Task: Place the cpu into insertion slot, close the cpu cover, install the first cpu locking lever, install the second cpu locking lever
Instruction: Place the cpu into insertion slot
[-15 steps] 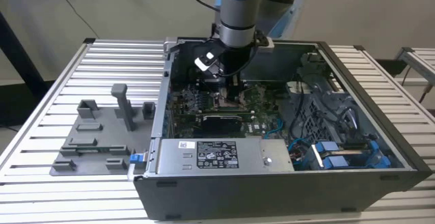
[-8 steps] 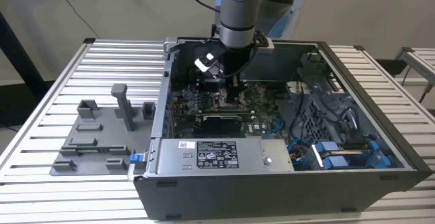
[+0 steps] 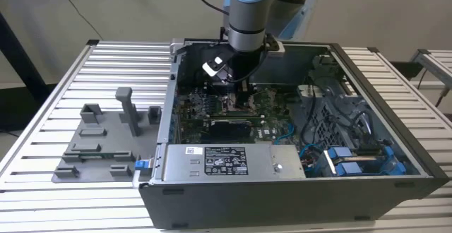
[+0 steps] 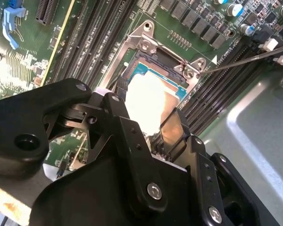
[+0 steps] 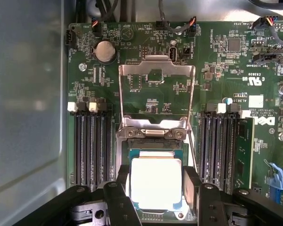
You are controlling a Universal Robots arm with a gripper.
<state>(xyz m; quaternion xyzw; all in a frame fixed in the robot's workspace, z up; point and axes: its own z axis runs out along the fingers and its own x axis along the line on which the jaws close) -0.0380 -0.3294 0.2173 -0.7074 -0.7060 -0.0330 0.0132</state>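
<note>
The gripper reaches down into the open computer case and pinches the cpu by two opposite edges, one black finger on each side. The cpu lies flat and square over the insertion slot, low within its silver rim. I cannot tell whether it is fully seated. A dark strip of the slot shows bare between the cpu's edge and the hinge.

The cpu cover stands swung back from the slot on its hinge at the rim. The green motherboard shows through its square window. This leaves the space over the slot open, taken up by the gripper alone. A thin lever rod runs from one corner of the slot out over the neighbouring memory slots, apart from the cpu.

Room beside the slot is tight. Banks of memory slots flank it on two sides, just beside the rim, and the fingers sit between those banks and the cpu. Past the open cover, farther from the slot, sit a round coin battery and some cable plugs.

In the exterior view the case walls rise above the slot all round. A labelled power supply box lies across the case on the slot's camera side. A grey fixture tray rests on the slatted table outside the case, well apart from the slot, toward the exterior view's left.
</note>
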